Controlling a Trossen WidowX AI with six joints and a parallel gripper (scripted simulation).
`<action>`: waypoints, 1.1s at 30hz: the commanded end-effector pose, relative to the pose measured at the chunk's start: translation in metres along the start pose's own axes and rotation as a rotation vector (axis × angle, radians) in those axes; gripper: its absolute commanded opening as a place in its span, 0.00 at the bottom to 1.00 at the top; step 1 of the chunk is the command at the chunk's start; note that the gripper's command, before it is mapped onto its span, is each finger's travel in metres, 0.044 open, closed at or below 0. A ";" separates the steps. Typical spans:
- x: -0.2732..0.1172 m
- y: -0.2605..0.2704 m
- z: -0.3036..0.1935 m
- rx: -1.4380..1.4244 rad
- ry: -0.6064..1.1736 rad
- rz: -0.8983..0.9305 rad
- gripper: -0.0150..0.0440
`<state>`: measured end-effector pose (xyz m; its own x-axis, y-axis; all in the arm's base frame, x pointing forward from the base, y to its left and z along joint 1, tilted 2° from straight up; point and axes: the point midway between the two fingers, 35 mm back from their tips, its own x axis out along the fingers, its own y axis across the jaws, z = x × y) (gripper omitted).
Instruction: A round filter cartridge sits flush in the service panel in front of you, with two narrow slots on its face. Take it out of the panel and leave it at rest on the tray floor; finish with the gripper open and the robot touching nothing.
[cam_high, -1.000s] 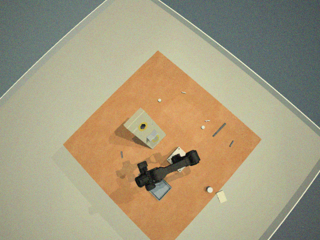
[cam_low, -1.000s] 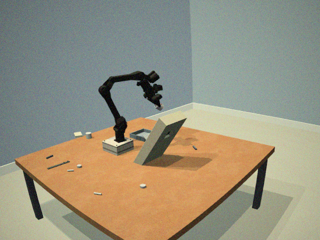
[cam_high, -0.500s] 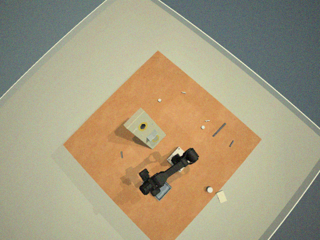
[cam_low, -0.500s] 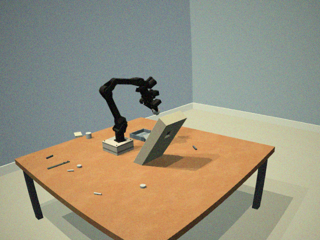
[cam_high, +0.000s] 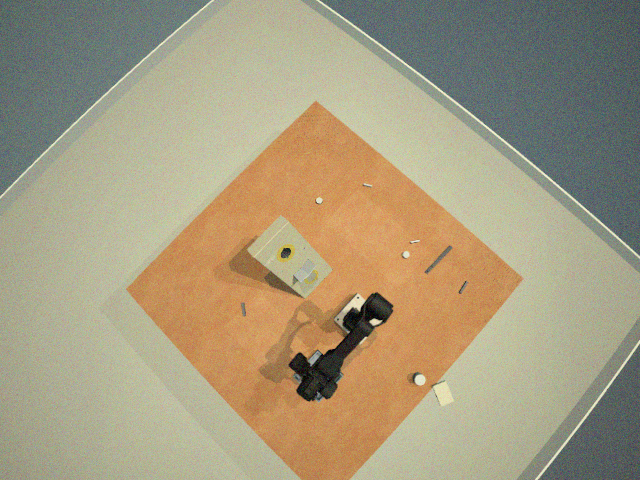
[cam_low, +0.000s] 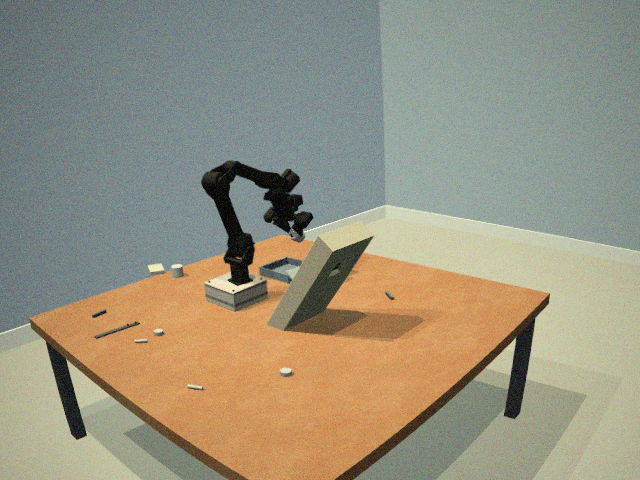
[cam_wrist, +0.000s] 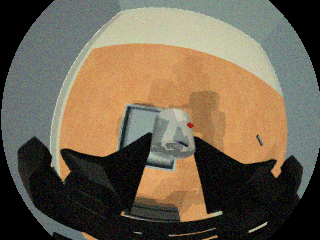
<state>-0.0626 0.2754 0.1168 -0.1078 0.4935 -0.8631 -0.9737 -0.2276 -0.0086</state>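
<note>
The grey round filter cartridge (cam_wrist: 173, 131) (cam_low: 296, 236) is held between the fingertips, with a small red mark on its side. My gripper (cam_wrist: 172, 138) is shut on it. It hangs in the air above the tray (cam_wrist: 140, 124) (cam_low: 270, 271), a shallow blue-grey box on the table. In the top view the arm hides most of the tray and all of the cartridge. The service panel (cam_high: 268, 248) (cam_low: 305, 289) leans on the table, with a dark hole (cam_high: 285, 252) ringed in yellow on its face.
The panel also has a grey flap (cam_high: 305, 269) near a second yellow ring. The robot base (cam_low: 235, 293) stands between the tray and several small loose parts. A white cylinder (cam_high: 419, 378) (cam_low: 177, 270) and a cream block (cam_high: 443, 393) (cam_low: 156, 268) lie near the table edge.
</note>
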 end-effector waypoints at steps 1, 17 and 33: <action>0.013 0.018 -0.012 -0.063 0.006 0.039 0.25; 0.061 0.040 -0.042 -0.134 0.004 0.083 0.25; 0.087 0.040 -0.063 -0.129 0.005 0.080 0.43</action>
<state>-0.0980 0.2566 0.0091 -0.1826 0.4657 -0.8659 -0.9282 -0.3720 -0.0044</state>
